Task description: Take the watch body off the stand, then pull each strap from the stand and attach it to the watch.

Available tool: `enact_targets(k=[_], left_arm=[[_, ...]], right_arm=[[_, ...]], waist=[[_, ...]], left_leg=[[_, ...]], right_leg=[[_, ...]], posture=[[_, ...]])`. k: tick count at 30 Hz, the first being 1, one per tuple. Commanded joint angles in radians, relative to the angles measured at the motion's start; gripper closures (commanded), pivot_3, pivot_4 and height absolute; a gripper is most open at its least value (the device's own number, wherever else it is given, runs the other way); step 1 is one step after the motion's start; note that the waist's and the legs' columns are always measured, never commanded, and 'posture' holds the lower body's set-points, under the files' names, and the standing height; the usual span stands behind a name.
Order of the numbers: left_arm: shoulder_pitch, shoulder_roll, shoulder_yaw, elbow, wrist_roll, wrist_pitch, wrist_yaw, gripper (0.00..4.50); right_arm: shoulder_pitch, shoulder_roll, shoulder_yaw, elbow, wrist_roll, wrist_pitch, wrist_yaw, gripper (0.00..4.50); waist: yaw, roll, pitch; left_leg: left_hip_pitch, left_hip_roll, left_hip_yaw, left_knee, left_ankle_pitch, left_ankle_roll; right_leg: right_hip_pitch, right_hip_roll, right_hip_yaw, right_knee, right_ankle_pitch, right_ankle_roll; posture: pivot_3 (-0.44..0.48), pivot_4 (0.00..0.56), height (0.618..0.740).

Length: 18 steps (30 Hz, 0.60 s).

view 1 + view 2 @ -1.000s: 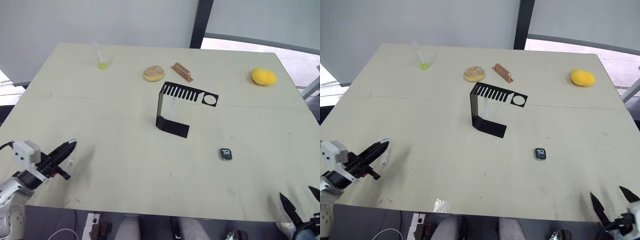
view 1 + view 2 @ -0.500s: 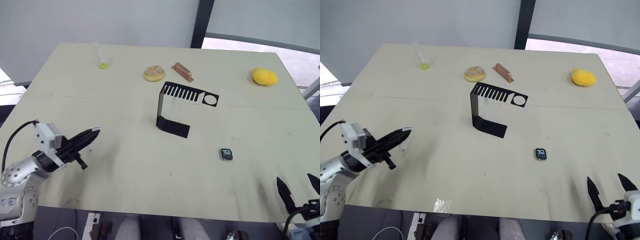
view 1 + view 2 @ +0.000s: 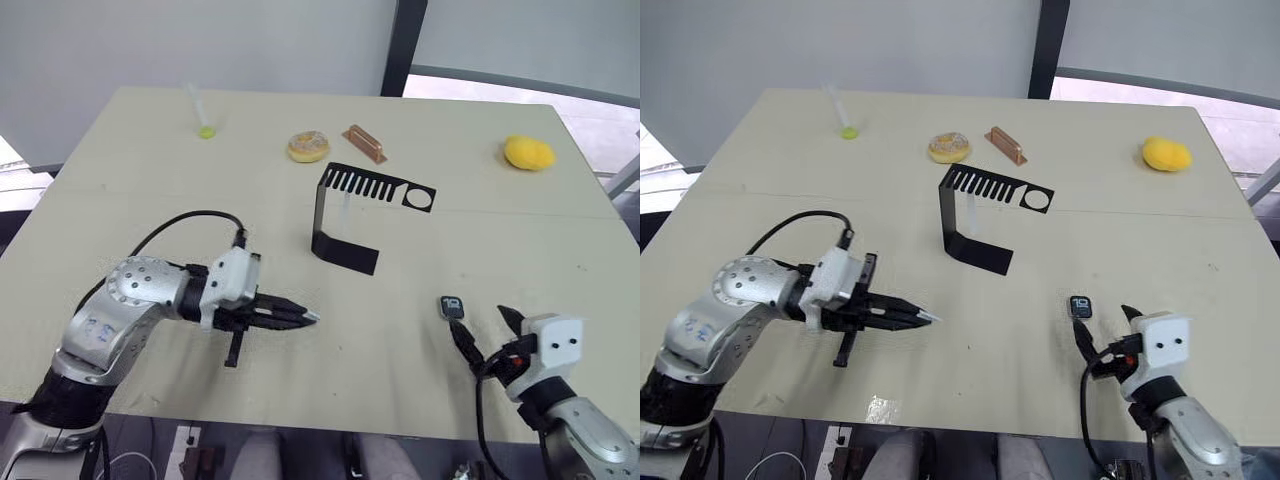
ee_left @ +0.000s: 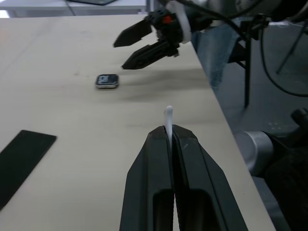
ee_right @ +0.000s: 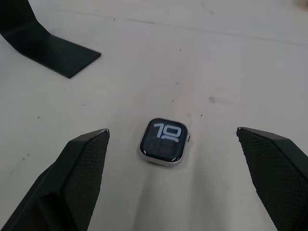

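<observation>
Watch body: the watch body [image 5: 162,140] is a small rounded square with a dark shiny screen and a paler rim; it lies flat on the table [image 3: 120,200], screen up, off the stand, near the front right part of the table
Writing: the screen shows the pale digits "10"; the smaller marks under them are too small to read
Stand: the stand [image 3: 345,215] is thin black sheet metal, bent in a C shape, with a flat foot on the table, an upright back and a top plate with comb slots and a round hole; it stands near the middle of the table, well apart from the watch body
Strap on stand: one white strap [image 3: 346,216] hangs down from a slot of the top plate, slim and a little see-through
Left tool: the left tool [image 4: 169,135] has its two black fingers pressed together on a thin white strap [image 4: 168,115], whose rounded end sticks out past the tips; it is over the front middle of the table, pointing toward the watch body
Right tool: the right tool [image 5: 173,137] is wide open and holds nothing; the watch body lies just ahead of its two black ribbed fingers without touching them
Other things: a doughnut [image 3: 308,146], a brown block [image 3: 364,143], a yellow lump [image 3: 529,153] and a clear tube with a yellow-green end [image 3: 200,112] lie along the far side of the pale matte table
</observation>
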Motion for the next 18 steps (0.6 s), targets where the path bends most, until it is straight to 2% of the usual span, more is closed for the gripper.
enact_targets(k=[1,9,18], left_arm=[[-0.047,-0.003,-0.039,-0.01,0.019,0.006,-0.043,4.5],[-0.027,0.003,-0.034,-0.011,0.03,0.012,-0.052,4.5],[0.026,0.011,-0.005,-0.068,0.01,0.065,-0.005,4.5]], right_arm=[[-0.044,0.012,0.036,-0.064,-0.018,0.079,-0.071,0.02],[-0.162,0.037,0.108,-0.047,-0.074,0.259,-0.172,0.02],[-0.217,0.092,0.109,0.037,-0.151,0.252,-0.224,0.02]], waist=[[-0.001,0.0,0.0],[-0.001,0.0,0.0],[-0.003,0.0,0.0]], left_leg=[[0.0,0.0,0.0,0.001,0.0,0.0],[0.0,0.0,0.0,0.001,0.001,0.0],[-0.001,0.0,0.0,0.002,0.001,0.0]], right_leg=[[0.0,0.0,0.0,0.0,0.0,0.0],[-0.001,0.001,0.0,0.001,0.0,0.0],[-0.001,0.001,0.0,0.002,0.0,0.0]], posture=[[0.0,0.15,0.74],[0.0,0.15,0.74],[0.0,0.15,0.74]])
